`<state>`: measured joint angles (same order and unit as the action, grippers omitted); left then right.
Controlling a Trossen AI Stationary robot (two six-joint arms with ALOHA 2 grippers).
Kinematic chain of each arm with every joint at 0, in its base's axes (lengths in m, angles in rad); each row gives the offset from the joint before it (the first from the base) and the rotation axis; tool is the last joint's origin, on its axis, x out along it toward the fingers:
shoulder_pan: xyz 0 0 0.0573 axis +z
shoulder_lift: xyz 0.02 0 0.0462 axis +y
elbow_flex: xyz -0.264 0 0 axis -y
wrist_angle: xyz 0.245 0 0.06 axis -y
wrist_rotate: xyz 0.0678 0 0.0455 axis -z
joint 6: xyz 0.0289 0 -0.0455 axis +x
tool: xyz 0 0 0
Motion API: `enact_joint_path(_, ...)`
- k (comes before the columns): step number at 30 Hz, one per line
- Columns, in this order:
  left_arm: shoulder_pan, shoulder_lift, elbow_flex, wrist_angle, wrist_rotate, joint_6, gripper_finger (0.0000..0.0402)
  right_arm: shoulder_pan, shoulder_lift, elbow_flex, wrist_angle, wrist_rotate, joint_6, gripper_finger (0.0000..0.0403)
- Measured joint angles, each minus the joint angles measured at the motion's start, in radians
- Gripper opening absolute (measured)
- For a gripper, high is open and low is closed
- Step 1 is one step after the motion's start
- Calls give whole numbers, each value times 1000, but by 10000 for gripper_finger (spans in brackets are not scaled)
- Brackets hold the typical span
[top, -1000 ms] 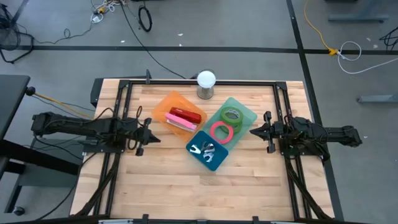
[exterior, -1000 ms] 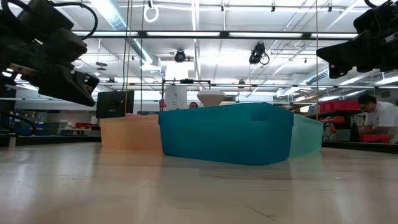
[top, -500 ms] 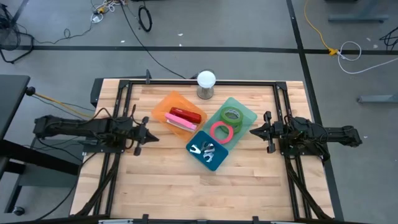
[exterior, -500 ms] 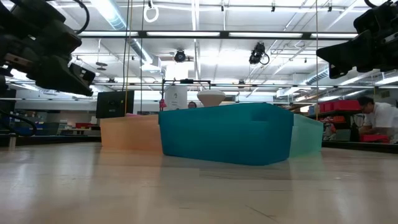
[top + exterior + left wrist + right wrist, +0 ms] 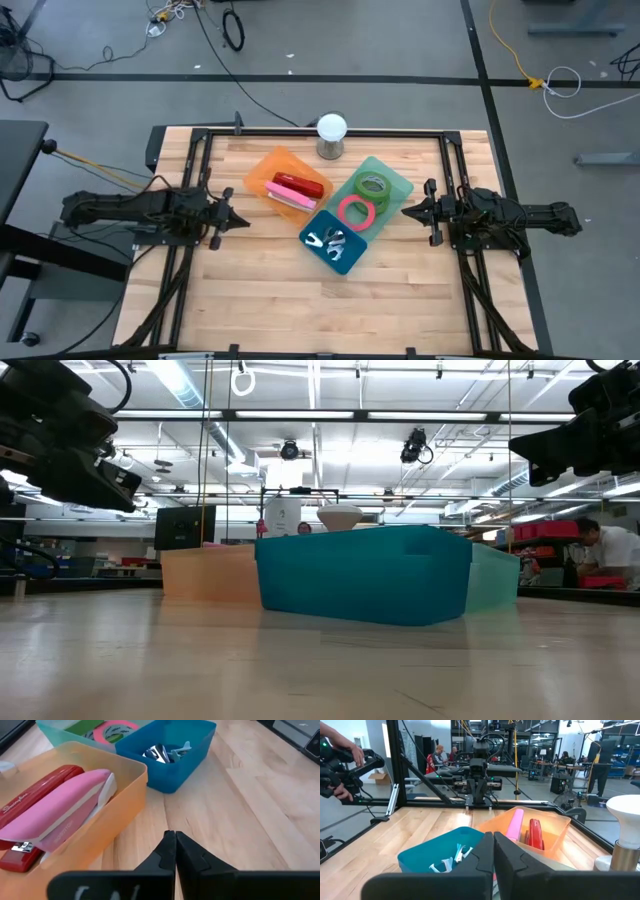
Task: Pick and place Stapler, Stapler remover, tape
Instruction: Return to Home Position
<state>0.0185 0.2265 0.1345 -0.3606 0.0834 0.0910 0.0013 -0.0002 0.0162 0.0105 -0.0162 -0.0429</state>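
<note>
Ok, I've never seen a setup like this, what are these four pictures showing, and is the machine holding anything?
This is a robot: two dark arms at a wooden table. One picture looks straight down, one looks level across the tabletop, and two come from cameras on the arms' wrists. The left gripper and right gripper sit at opposite sides, both shut, holding nothing. Between them stand three bins: an orange bin with a red stapler and a pink stapler, a green bin with green tape and pink tape, and a blue bin with staple removers. A white-bulbed lamp stands beside them.
</note>
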Motion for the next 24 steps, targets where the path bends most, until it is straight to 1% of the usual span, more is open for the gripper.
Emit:
enact_joint_path(10,0,-102,0,-60,0,-2,10,0,0,0,0,0,0,11)
enact_joint_path(16,0,-157,0,-66,-2,-2,4,0,0,0,0,0,0,11)
enact_joint_path(24,0,-211,-8,-63,-11,-8,10,0,0,0,0,0,0,11)
